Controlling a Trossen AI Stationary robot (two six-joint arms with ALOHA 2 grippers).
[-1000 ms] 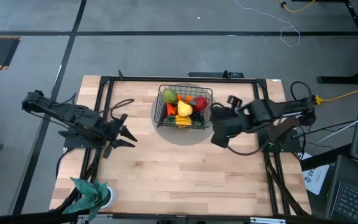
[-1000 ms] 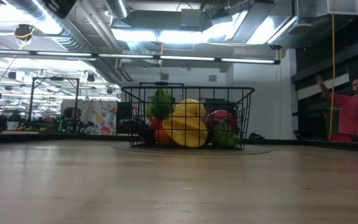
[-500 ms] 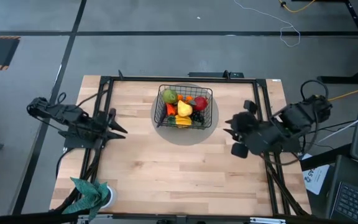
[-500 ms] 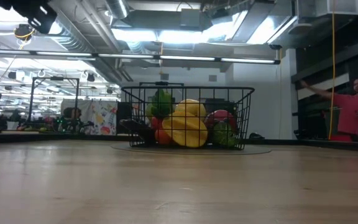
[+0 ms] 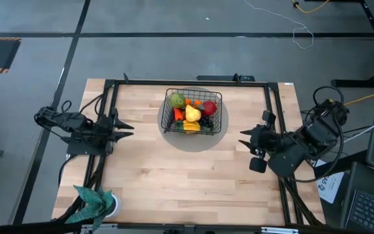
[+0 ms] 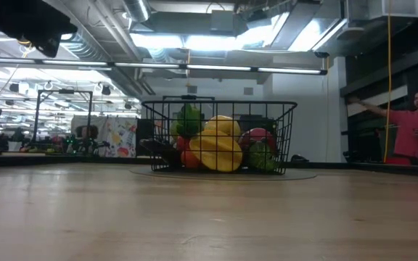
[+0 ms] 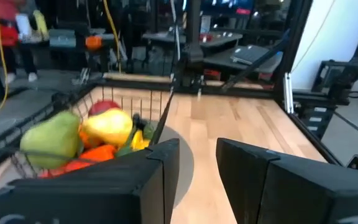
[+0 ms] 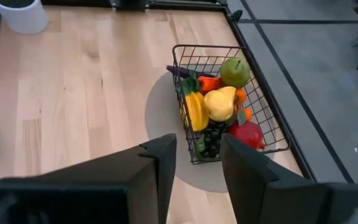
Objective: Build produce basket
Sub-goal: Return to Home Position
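Now that both arms have drawn back to the table's (image 5: 187, 179) side edges, the left gripper (image 5: 126, 129) and right gripper (image 5: 247, 138) hang open and empty. By the far edge, the basket (image 5: 219, 104) holds the produce (image 5: 192, 115), so the job looks finished.

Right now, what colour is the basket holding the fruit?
Black. The basket is dark wire mesh with open grid sides, clearest in the low view.

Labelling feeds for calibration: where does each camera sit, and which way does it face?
High view: overhead, straight down on table; left gripper, right gripper at its sides.
Low view: table height, level toward basket; arm part overhead.
Left wrist view: behind open left gripper, facing basket.
Right wrist view: behind open right gripper, looking down on basket.
All share the basket.
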